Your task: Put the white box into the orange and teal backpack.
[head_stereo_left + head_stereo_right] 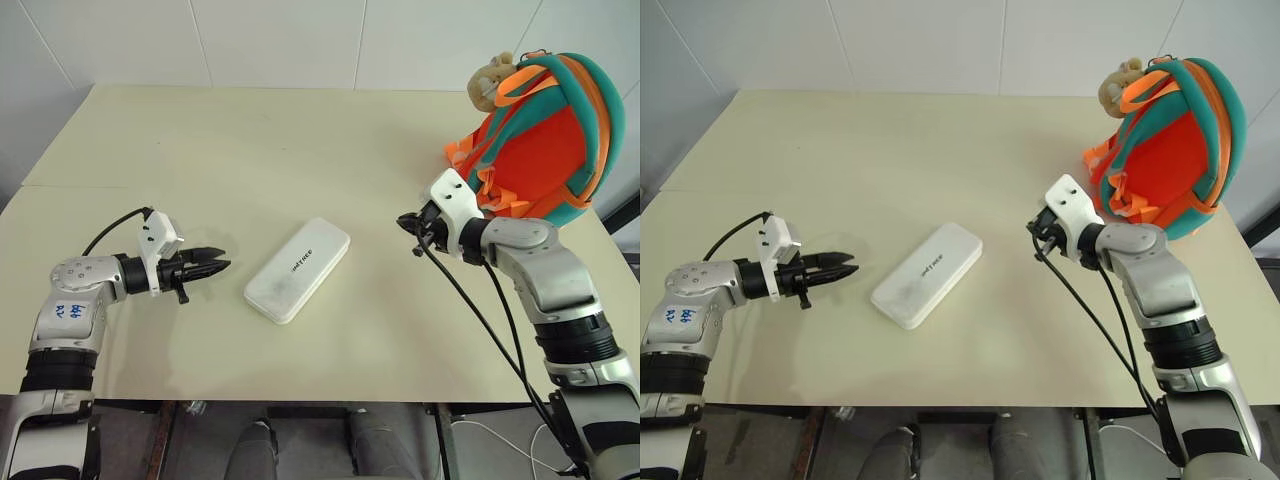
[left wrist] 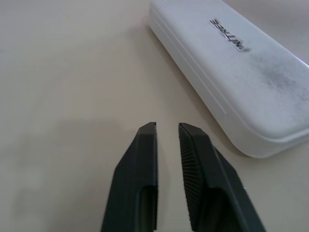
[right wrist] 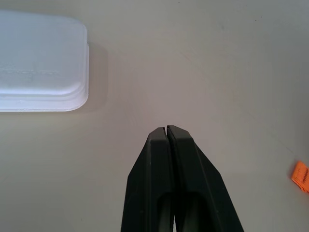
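The white box [image 1: 297, 270] lies flat and slantwise on the middle of the table, with small dark lettering on its top. The orange and teal backpack [image 1: 540, 140] stands at the far right corner, straps facing me, a tan plush toy [image 1: 492, 80] at its top. My left gripper [image 1: 220, 263] hovers just left of the box's near end, pointing at it, its fingers [image 2: 145, 159] drawn almost together and holding nothing. My right gripper [image 1: 404, 222] is right of the box's far end and just in front of the backpack, shut and empty; the box corner [image 3: 43, 63] lies ahead of it.
The cream table [image 1: 250, 150] has bare room behind and in front of the box. Its front edge runs close under both arms. Black cables hang from the right wrist. An orange strap end [image 3: 300, 175] lies on the table near the right gripper.
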Controlling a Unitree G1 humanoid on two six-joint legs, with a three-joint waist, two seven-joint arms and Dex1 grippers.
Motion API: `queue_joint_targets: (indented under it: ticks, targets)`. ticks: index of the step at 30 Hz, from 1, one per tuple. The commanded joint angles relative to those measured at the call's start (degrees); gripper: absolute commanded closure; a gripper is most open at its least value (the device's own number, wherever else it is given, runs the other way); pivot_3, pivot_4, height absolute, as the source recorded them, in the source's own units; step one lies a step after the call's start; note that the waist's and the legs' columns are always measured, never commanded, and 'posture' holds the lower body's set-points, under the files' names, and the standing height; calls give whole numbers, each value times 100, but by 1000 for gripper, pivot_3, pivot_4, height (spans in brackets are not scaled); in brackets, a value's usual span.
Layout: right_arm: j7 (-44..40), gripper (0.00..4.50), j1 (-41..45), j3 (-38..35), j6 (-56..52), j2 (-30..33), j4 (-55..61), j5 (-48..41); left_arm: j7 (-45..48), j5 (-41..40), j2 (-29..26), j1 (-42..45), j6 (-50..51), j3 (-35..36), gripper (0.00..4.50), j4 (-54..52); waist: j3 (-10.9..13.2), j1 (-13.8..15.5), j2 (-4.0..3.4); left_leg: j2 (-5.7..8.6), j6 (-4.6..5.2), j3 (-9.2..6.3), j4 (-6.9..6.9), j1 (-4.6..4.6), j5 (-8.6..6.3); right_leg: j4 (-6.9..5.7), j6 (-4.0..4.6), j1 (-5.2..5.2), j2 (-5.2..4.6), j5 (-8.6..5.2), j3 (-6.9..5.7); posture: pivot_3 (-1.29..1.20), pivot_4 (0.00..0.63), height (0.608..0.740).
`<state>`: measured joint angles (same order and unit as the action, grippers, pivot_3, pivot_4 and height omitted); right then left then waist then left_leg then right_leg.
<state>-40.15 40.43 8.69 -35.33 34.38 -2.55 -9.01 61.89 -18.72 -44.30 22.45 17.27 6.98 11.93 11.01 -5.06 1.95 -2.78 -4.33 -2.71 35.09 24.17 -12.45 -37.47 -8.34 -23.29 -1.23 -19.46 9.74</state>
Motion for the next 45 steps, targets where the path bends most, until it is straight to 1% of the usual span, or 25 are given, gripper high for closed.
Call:
queue_joint_targets:
  ticks: [1,4,8,10,13,16,21,24,28,34,39,45]
  targets:
    - [-57,4500,339,86,423,-181,-338,172,108,-409,-277,-407,767,208,4472,-779,0,-11,0,0,0,0,-1,0,0,-2,0,-1,0,0,0,0,150,740]
    - [-104,4500,512,162,640,-325,-660,266,98,-569,-375,-636,1187,230,4472,-1114,1,2,-2,-1,0,0,-1,0,0,-3,1,-3,-1,0,0,0,150,740]
    - [25,4500,1100,336,1371,-748,-1823,592,-5,-844,-571,-1033,2251,106,4472,-1764,2,-12,-4,0,-1,2,2,0,1,-3,2,-2,-1,0,0,0,150,740]
    - [31,4500,1261,333,1593,-875,-2155,667,-93,-930,-592,-1082,2611,58,4472,-1975,3,-24,-4,1,-2,2,1,-1,1,-3,2,-2,-2,0,1,0,150,740]
    - [21,4500,1454,313,1868,-1045,-2545,754,-368,-1052,-392,-1048,2966,54,4472,-2187,3,-19,-4,1,-2,-1,-4,0,1,-2,3,-4,-2,-1,-2,0,150,740]
    - [25,4500,1581,291,2067,-1182,-2844,833,-563,-1117,-159,-1039,3085,-22,4472,-2316,3,-14,-4,1,-4,0,-5,1,0,0,3,-3,-4,-1,-2,0,150,740]
    - [57,4500,1712,266,2310,-1340,-3292,936,-714,-1143,133,-1054,2956,-69,4472,-2346,2,-28,-4,1,-5,0,-4,0,1,-3,3,-3,-4,-1,-2,0,150,740]
    - [46,4500,1771,297,2457,-1471,-3579,1002,-882,-1059,360,-993,2789,-119,4472,-2264,3,-67,-4,1,-6,0,-3,-2,2,-4,3,-2,-4,-1,-1,0,150,740]
    - [14,4500,1809,306,2556,-1605,-3785,1055,-1107,-876,532,-939,2487,-104,4472,-2072,2,-124,-4,1,-7,-1,-2,-2,2,-6,3,-1,-4,0,-1,0,150,740]
    - [-82,4500,1761,331,2559,-1644,-3771,1081,-1216,-723,518,-752,2046,11,4472,-1660,2,-141,-4,2,-9,-2,-1,-2,3,-9,2,-2,-4,0,-1,0,150,740]
    - [-225,4500,1714,367,2485,-1634,-3680,1110,-1287,-520,523,-428,1617,-12,4472,-1163,2,-138,-4,3,-10,-3,-1,-3,4,-11,2,-2,-4,0,-2,0,150,740]
    - [-577,4500,1505,421,2266,-1549,-3278,1082,-1308,-483,621,-193,1401,-81,4472,-922,2,-136,-4,3,-10,-3,-2,-3,4,-12,2,-2,-4,0,-2,0,150,740]
